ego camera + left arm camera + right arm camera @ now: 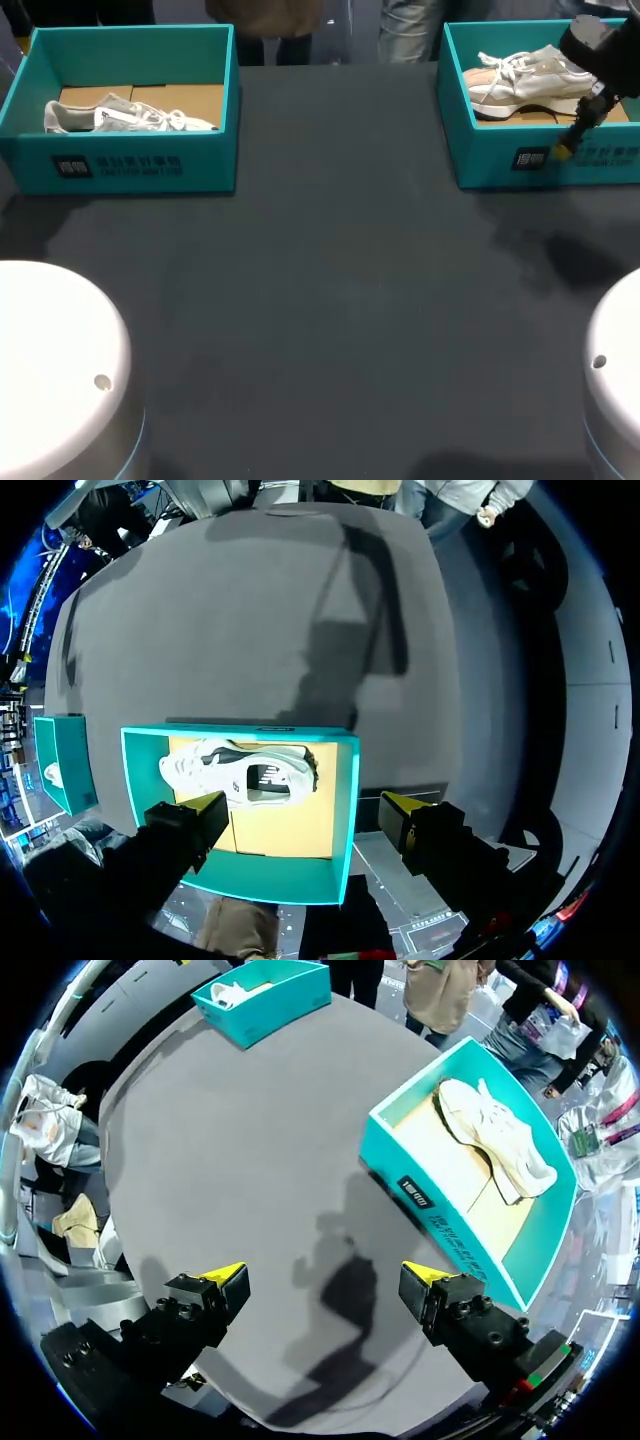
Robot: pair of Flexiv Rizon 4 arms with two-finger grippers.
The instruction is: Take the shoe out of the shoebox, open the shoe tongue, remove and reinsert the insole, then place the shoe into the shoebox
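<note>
Left gripper (305, 805) is hanging wide open with nothing between its fingers, looking down into the left box (272, 876). Under it, the white shoe (240, 772) is standing upright on the box's brown floor, just ahead of the fingertips and nearer one finger than the other. The right box (62, 760) is sitting well off to one side, and the dark table (250, 610) is stretching away ahead.

Right gripper (325, 1280) is hanging open and empty too, over the bare table (250, 1140). The right box (455, 1235) is standing ahead of it and off to one side, apart from both fingers. The beige shoe (495, 1135) is standing upright inside, toward the wall farthest from the gripper. The left box (275, 1005) is sitting far ahead across the table, with the white shoe (238, 990) showing in it.

In the head view the right gripper (566, 148) is hovering in front of the right box (490, 160), which is holding the beige shoe (525, 80). The left box (130, 165) with the white shoe (125, 115) is standing well apart from it, across the table (320, 300).
</note>
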